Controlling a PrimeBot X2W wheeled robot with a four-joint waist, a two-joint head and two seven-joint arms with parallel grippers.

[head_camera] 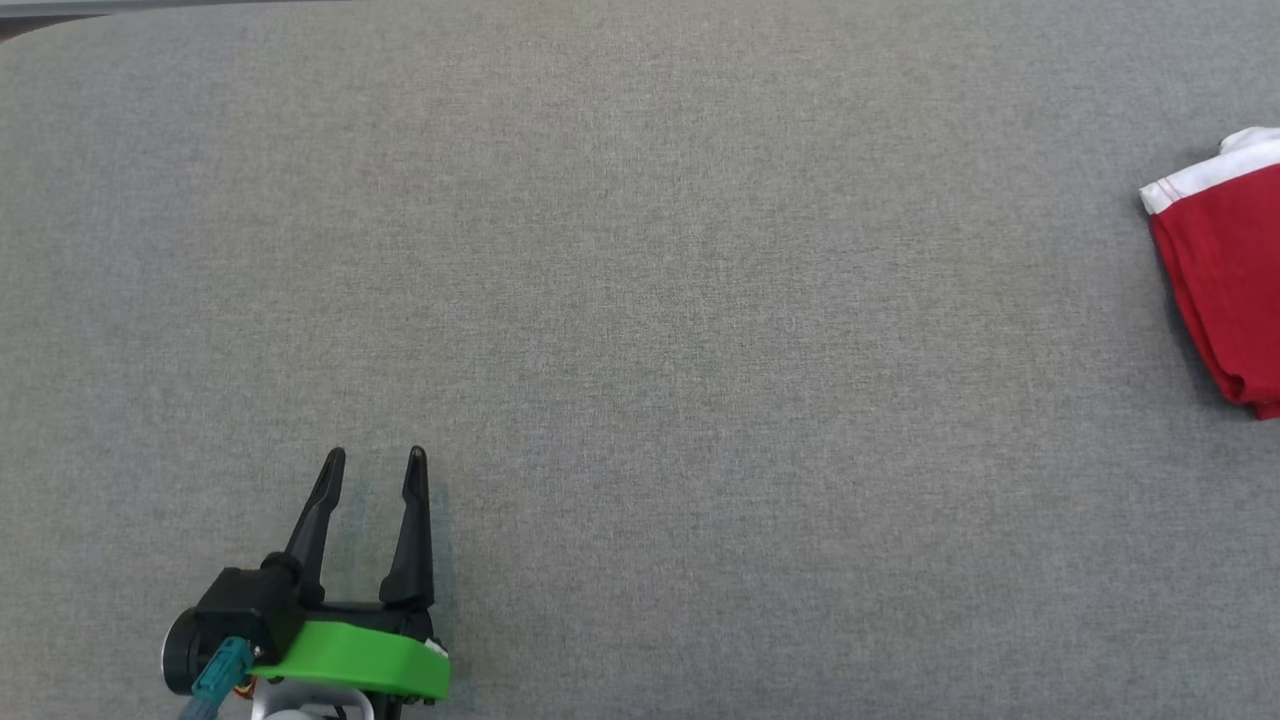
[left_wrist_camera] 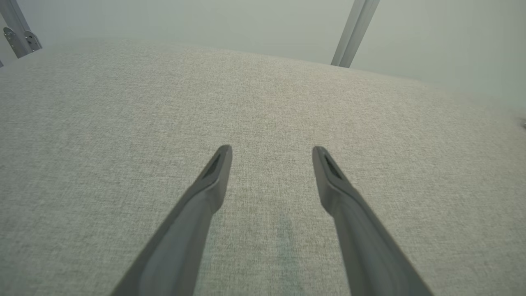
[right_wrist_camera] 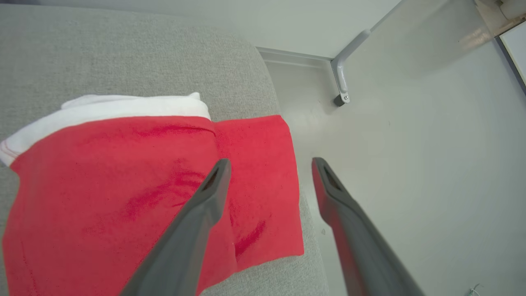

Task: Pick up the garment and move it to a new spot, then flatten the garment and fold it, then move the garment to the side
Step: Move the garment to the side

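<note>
Nearest the robot, the left gripper [head_camera: 376,452] hovers low over the bare grey table [head_camera: 640,300], fingers spread and holding nothing. The right gripper [right_wrist_camera: 271,162] hangs above the garment [right_wrist_camera: 123,185], its fingers apart too, nothing between them — released. The red garment with its white band lies folded at the table's far right side, one flap close to the rounded edge. It looks placed, so the step in hand is likely a clean exit: lift the right gripper straight up before swinging away, so no fingertip drags the top layer and undoes the fold. There is generous room to the left — the whole middle of the table. Past the edge are pale floor [right_wrist_camera: 411,164] and a metal post [right_wrist_camera: 341,78]; nudging the cloth that way risks a slide off.
</note>
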